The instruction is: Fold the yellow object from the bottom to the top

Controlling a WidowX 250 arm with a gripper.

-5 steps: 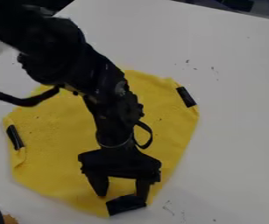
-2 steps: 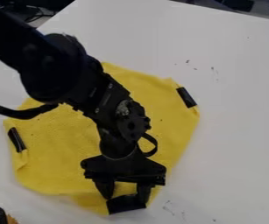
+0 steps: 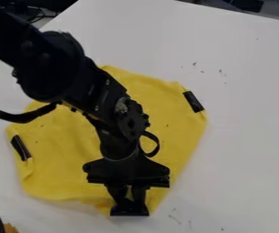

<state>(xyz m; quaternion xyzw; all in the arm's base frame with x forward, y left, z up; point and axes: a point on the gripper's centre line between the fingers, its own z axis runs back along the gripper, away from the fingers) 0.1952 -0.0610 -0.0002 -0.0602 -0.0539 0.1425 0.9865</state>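
One yellow cloth [image 3: 56, 159] lies mostly flat on the white table [image 3: 245, 113], closer to the table's left edge than to its right edge. Black strips sit at its border: the left strip [image 3: 21, 148] slants along the left edge of the cloth, the right strip [image 3: 193, 101] slants along the upper right edge, and the near strip [image 3: 129, 210] is at the corner pointing to the table's near edge. Just below the left strip, the cloth's border is creased and turned inward. Near the near strip, the cloth's edge is uneven and slightly rumpled.

Black and jointed, the arm [image 3: 62, 73] comes in over the table's left edge and crosses above the middle of the cloth. Its gripper [image 3: 129, 200] points down at the near corner of the cloth, with its two fingers drawn close and clamped on the cloth at the near strip. A dark cable [image 3: 20, 117] runs from the arm out toward the table's left edge.

Small dark marks [image 3: 194, 64] dot the table beyond the right strip, and more lie to the right of the near strip.
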